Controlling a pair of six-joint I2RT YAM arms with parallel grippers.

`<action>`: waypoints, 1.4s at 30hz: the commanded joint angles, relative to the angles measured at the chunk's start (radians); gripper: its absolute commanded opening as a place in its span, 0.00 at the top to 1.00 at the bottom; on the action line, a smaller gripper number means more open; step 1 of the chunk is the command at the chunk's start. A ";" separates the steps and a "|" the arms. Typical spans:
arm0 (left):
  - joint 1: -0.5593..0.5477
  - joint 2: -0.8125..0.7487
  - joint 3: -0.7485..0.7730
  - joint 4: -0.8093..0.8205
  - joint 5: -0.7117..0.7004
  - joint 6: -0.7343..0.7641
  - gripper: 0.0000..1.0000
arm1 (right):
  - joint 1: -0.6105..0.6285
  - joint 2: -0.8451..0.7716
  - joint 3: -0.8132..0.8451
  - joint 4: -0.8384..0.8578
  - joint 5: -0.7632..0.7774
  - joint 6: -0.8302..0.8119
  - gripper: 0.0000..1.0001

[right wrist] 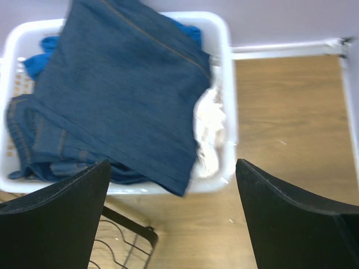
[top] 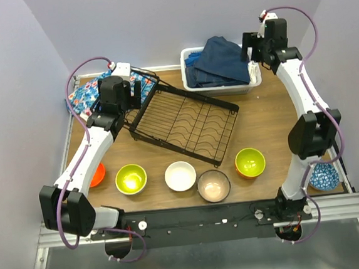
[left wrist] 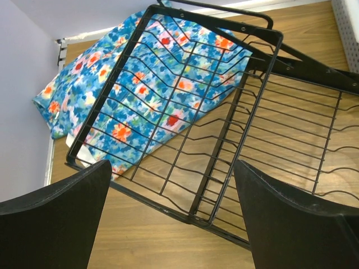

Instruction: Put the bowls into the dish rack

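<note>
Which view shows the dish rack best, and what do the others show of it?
Top external: the whole dish rack shows, empty. Left wrist shows only one end close up; right wrist catches just a corner.

A black wire rack [top: 184, 118] is resting on the smooth wood-grain desk [top: 267, 127]; glossy bowls [top: 180, 176] are gleaming near the rack.

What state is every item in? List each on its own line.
Black wire dish rack: empty, on the wooden table.
Yellow-green round bowl: upright, unloaded.
White round bowl: upright, unloaded.
Beige round bowl: upright, unloaded.
Orange bowl with lime inside: upright, unloaded.
Red-orange bowl: unloaded, partly hidden.
Blue-white patterned bowl: unloaded, partly hidden.
White plastic bin: full of blue clothes.
Left gripper: open, empty.
Right gripper: open, empty.
</note>
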 commanded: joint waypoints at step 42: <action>0.272 -0.185 -0.204 -0.158 0.162 -0.217 0.01 | 0.463 0.791 0.617 0.288 0.128 0.029 0.99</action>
